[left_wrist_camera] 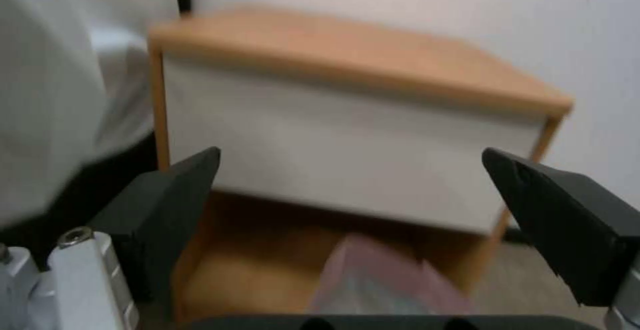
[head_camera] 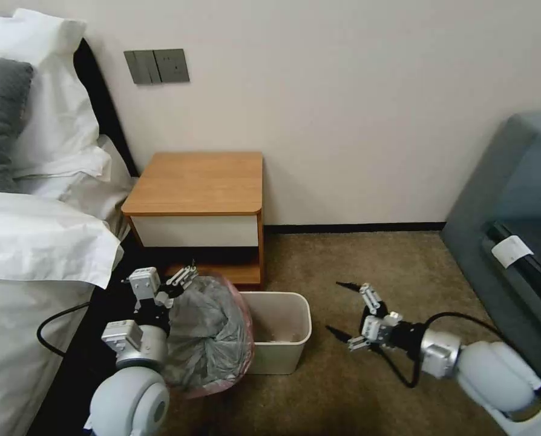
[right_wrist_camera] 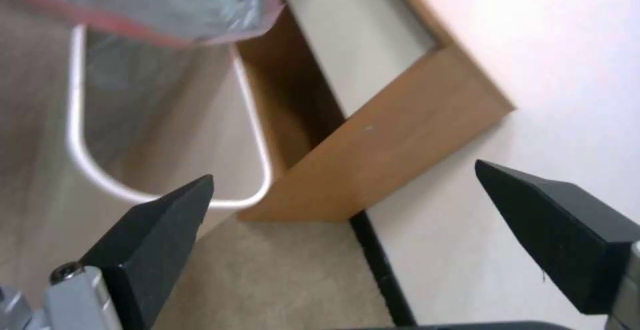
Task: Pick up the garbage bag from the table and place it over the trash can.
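The garbage bag (head_camera: 210,333), crinkly grey plastic with a pink rim, hangs bunched over the left end of the beige trash can (head_camera: 282,357) on the carpet. In front of the table (head_camera: 198,181), my left gripper (head_camera: 183,280) is at the bag's top left edge. The left wrist view shows the left gripper (left_wrist_camera: 350,152) open and empty, facing the table (left_wrist_camera: 347,60), with the bag (left_wrist_camera: 380,280) below it. Right of the can, my right gripper (head_camera: 334,306) is open and low. Past my right gripper (right_wrist_camera: 343,170) I see the can's rim (right_wrist_camera: 73,140), the bag (right_wrist_camera: 167,0) and the table (right_wrist_camera: 400,135).
A bed with white bedding (head_camera: 34,242) stands close on the left, and a black cable (head_camera: 52,333) loops beside it. A grey sofa (head_camera: 512,212) fills the right side. Brown carpet (head_camera: 355,260) lies open between the can and the sofa.
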